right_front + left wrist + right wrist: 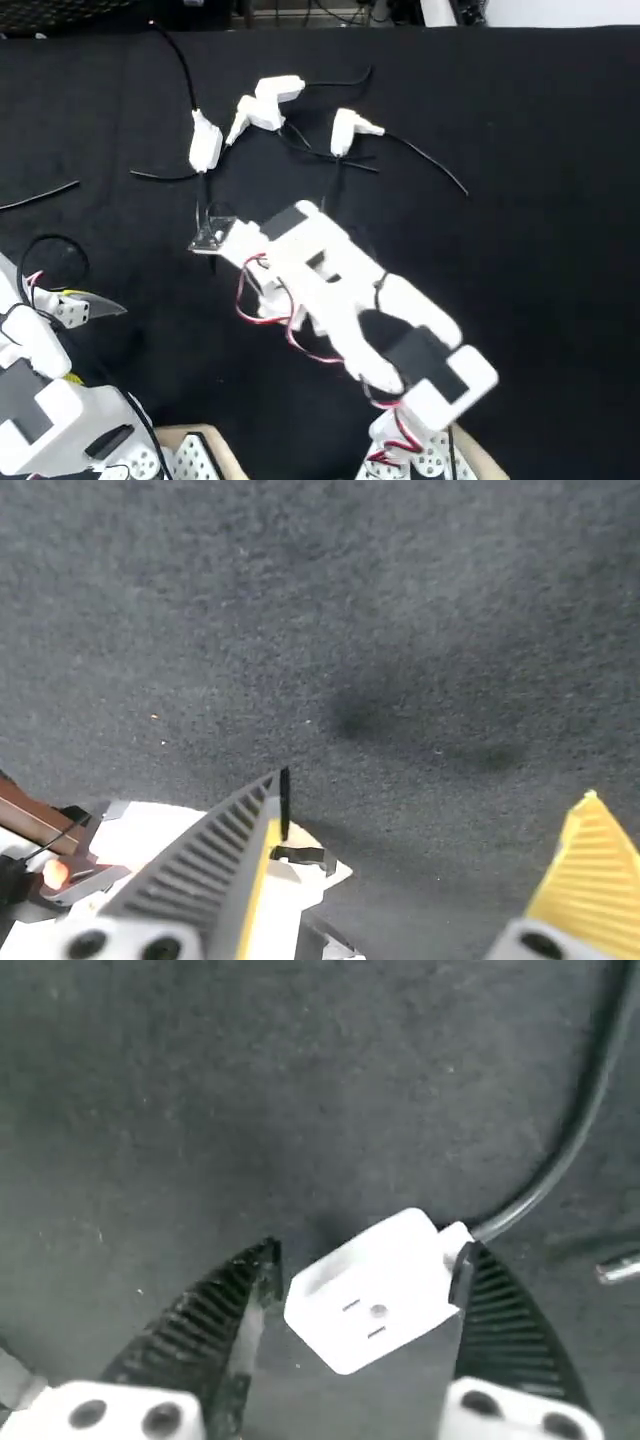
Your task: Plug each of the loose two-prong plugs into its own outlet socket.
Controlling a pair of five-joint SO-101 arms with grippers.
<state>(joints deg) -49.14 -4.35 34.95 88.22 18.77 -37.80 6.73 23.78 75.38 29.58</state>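
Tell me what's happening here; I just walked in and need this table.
The right gripper is stretched out over the table, around a white outlet socket on a black cord; whether it grips is unclear. The left gripper sits open, holding nothing, near the front edge. Several other white connectors lie beyond.

White on Black, a Flash of Yellow

The outlet socket (375, 1305) is white, its cord (560, 1160) black, on the plain black cloth of the desk (540, 150). The plugs (262, 108) are white. Red wires (243, 300) loop along the white arm (330, 275). The left end effector (435, 785) is ribbed grey and yellow.
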